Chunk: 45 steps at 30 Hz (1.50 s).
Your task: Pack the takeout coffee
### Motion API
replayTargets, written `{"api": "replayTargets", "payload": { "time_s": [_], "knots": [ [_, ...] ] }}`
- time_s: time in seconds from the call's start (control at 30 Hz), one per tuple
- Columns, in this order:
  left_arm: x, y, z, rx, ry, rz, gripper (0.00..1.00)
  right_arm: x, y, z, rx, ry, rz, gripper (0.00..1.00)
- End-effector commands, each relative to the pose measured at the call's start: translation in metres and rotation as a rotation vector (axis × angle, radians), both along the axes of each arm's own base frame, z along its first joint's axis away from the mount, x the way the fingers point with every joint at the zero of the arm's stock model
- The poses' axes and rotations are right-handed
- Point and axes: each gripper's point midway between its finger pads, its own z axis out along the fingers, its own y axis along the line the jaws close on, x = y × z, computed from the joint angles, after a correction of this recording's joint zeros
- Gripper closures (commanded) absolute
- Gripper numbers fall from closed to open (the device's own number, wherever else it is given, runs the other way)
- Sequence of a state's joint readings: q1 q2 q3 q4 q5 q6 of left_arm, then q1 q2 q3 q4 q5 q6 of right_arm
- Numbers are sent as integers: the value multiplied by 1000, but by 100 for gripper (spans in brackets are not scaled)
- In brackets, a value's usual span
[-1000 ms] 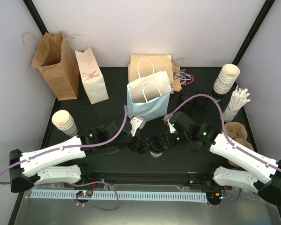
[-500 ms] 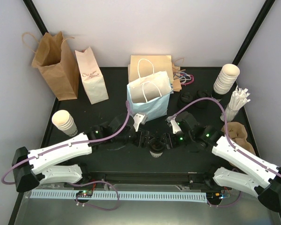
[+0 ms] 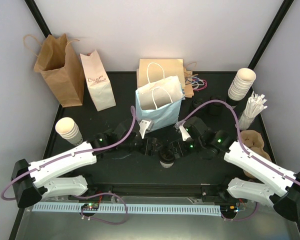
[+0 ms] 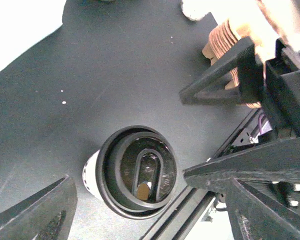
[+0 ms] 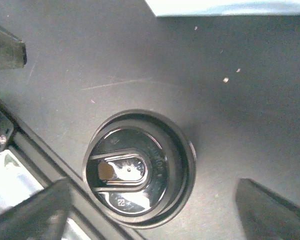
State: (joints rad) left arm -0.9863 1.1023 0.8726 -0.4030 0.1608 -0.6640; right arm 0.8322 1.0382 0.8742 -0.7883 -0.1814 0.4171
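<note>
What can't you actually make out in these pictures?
- Cup's side print: the takeout coffee is tiny from above; both wrist views show mostly its lid.
- Lid lettering: too blurred to read, right wrist view.
- Bottom of the blue bag: hidden by its own walls, top view.

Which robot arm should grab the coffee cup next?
Probably the right, narrowly. The right end effector is open with the takeout coffee centred between its fingers, and the blue bag just beyond. The left end effector straddles it too.

You have one fixed view high behind the table, facing down and far, and two wrist views close, facing down at a slant; all share the takeout coffee beneath both wrists.
</note>
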Motion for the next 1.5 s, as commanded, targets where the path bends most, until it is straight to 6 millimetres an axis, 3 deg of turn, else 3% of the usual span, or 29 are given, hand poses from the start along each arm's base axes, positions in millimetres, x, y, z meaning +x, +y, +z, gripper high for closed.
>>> {"api": "replayTargets", "payload": {
  "time_s": [0.0,0.1,0.27,0.5,0.7,0.87,1.07,1.23,1.47],
  "knots": [
    [6,15,7,-13,-45,35,14,21,-7,22,-48,-128,-49,0],
    [9,22,10,-4,-89,45,3,44,-21,39,-85,-210,-184,0],
    [11,31,11,20,-115,61,1,57,-18,57,-27,-283,-232,0],
    [6,37,-9,0,-40,70,1,47,-10,37,-73,-237,-107,0],
    [8,39,-15,-77,4,69,2,25,5,13,-140,-174,-4,0],
    [13,41,-22,-87,46,63,10,1,19,-10,-237,-138,78,0],
    [13,33,-40,-102,137,27,24,-11,29,-14,-212,-114,143,3],
    [13,20,-54,-99,202,-13,32,-14,28,-21,-282,-123,166,0],
    [13,19,-64,-99,221,-15,39,-15,27,-28,-319,-116,166,4]
  ]
}}
